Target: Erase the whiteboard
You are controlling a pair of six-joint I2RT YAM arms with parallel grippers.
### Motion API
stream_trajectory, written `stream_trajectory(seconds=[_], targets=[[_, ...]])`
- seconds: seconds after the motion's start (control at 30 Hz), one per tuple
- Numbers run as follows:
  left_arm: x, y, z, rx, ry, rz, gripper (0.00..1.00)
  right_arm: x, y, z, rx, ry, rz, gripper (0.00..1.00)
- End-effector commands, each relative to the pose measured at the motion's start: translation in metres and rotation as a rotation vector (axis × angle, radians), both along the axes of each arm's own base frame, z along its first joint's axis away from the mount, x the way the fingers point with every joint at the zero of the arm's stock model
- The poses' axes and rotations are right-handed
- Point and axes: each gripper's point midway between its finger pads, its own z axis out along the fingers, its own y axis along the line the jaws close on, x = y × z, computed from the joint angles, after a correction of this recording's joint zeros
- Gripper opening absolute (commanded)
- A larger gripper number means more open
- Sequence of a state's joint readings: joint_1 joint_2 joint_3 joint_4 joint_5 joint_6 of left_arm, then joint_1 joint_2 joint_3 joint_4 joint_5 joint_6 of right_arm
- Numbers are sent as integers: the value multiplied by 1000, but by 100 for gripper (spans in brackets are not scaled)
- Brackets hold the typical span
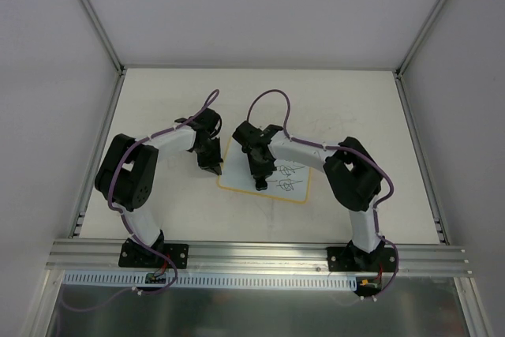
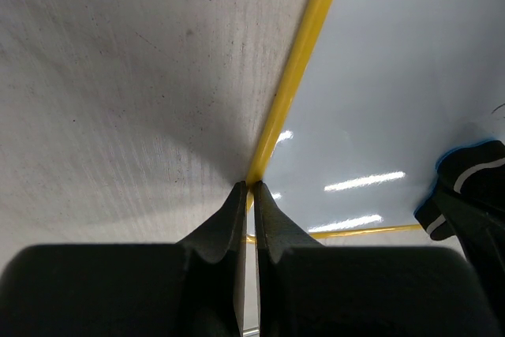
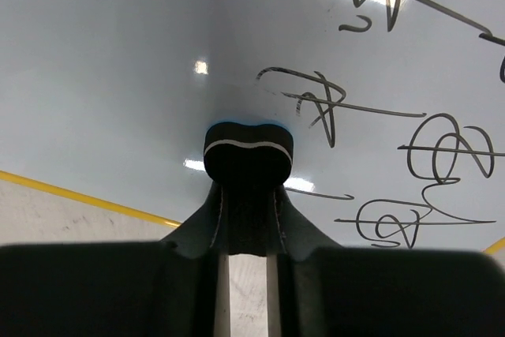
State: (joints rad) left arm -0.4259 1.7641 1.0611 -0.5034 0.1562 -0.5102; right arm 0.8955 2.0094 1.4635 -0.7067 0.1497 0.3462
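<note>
While your closed left hand (image 2: 251,189) pins the small white yellow-rimmed whiteboard (image 2: 379,76), your right hand (image 3: 246,203) clamps a black eraser block (image 3: 248,151); next, sweep it across the dark scribbles (image 3: 442,147).

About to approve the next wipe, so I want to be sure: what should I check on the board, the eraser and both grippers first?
1. Grip on the eraser: ok, the right gripper is shut on it.
2. Contact with the whiteboard: ok, the eraser seems to touch the surface.
3. Steadying by the left gripper: cannot tell; it is shut, tips at the yellow rim.
4. Board clean: not ok, scribbles lie beside the eraser.
5. Grippers apart: ok in the top view.
</note>
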Motion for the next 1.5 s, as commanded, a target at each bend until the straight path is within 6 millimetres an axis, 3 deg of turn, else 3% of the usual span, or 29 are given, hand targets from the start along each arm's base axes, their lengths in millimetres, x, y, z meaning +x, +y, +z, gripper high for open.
stream_trajectory(seconds=[0.0,0.13,0.37,0.57,0.7,0.87,0.93,1.1,1.2,1.33,1.47], targets=[[-28,21,-25,103,92,3,0,6,-28,3,-65,-45,-37,4],[-30,22,-27,110,99,2,0,1,-64,-7,-111,-27,-80,0],[-30,23,-27,109,97,3,0,5,-108,-13,-79,-10,-185,0],[-31,20,-25,97,99,-3,0,16,-128,-8,-52,-31,-258,0],[-29,20,-24,91,95,-6,0,27,-104,-4,23,-47,-217,0],[-29,18,-23,83,95,-7,0,46,-54,8,78,-79,-131,0],[-29,17,-23,82,94,-7,0,43,-32,0,86,-58,-83,0],[-30,18,-23,85,92,-9,0,39,26,4,149,-36,24,0],[-30,17,-22,82,92,-11,0,35,46,1,146,-19,66,0],[-30,19,-22,87,92,-9,0,37,47,-3,111,-10,85,0],[-32,20,-24,94,95,-5,0,48,17,-5,29,-43,46,0]])
